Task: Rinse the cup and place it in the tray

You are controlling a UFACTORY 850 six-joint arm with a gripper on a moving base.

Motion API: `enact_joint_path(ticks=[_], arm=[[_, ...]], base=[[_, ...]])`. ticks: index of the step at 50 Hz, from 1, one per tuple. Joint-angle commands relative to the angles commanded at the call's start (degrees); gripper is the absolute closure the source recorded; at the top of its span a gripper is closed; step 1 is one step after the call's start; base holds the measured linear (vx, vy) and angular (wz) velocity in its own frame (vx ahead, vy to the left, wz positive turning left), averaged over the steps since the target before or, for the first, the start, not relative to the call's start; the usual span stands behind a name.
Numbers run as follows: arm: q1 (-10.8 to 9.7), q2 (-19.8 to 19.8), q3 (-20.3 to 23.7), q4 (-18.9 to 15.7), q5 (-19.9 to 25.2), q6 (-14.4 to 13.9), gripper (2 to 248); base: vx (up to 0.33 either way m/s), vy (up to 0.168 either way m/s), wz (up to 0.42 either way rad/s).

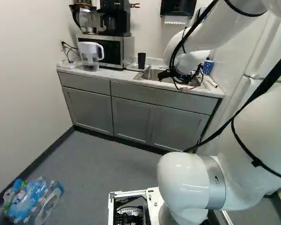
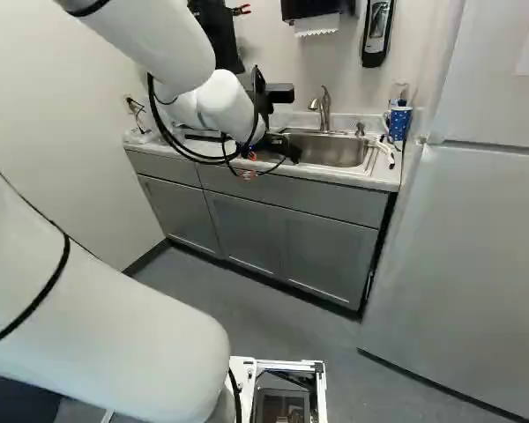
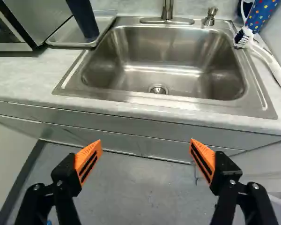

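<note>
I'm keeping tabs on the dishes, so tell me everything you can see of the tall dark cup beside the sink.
The cup looks like smooth plastic, plain, without a visible handle, narrowing toward its base. It stands upright in the shallow see-through tray, between the silver microwave and the steel sink. Nothing grips it; the black-and-orange hand is open. Its inside is hidden.

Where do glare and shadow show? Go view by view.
Wrist view: bright glare across the bottom of the sink, dark shadow along the foot of the microwave; left base view: small highlights on the arm's lowest joint; right base view: softer shine inside that sink.
</note>
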Motion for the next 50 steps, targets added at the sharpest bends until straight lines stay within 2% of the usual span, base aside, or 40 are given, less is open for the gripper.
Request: enact_joint_path(ticks=[36,50], arm=[[5.32,1.44,15.31,-0.29,22.80,-0.52,3],[7.08,1.92,20.35,-0.38,30.32,-0.69,3]], base=[[0.000,0.000,0.000],[0.000,0.000,0.000]])
